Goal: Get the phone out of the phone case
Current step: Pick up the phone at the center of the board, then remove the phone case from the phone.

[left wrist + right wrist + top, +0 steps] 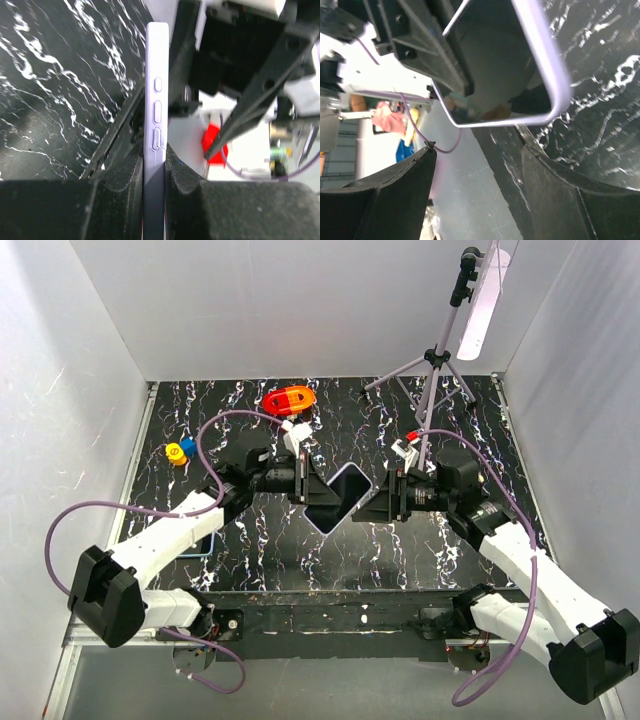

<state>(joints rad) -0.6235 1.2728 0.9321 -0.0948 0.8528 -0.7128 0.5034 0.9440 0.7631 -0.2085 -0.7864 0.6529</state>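
The phone (337,498), with a dark screen and a lavender case around it, is held above the middle of the black marble table. My left gripper (305,483) is shut on its left end. In the left wrist view the case's side with buttons (156,100) stands edge-on between the pads (127,185). My right gripper (378,502) is open just right of the phone and does not touch it. In the right wrist view the screen (495,65) and lavender rim (546,62) sit just beyond the spread fingers (560,195).
An orange-red object (289,399) lies at the back centre. A small yellow and blue item (179,451) is at the left. A tripod (432,368) with a white lamp stands at the back right. A blue-edged flat item (205,543) lies under the left arm.
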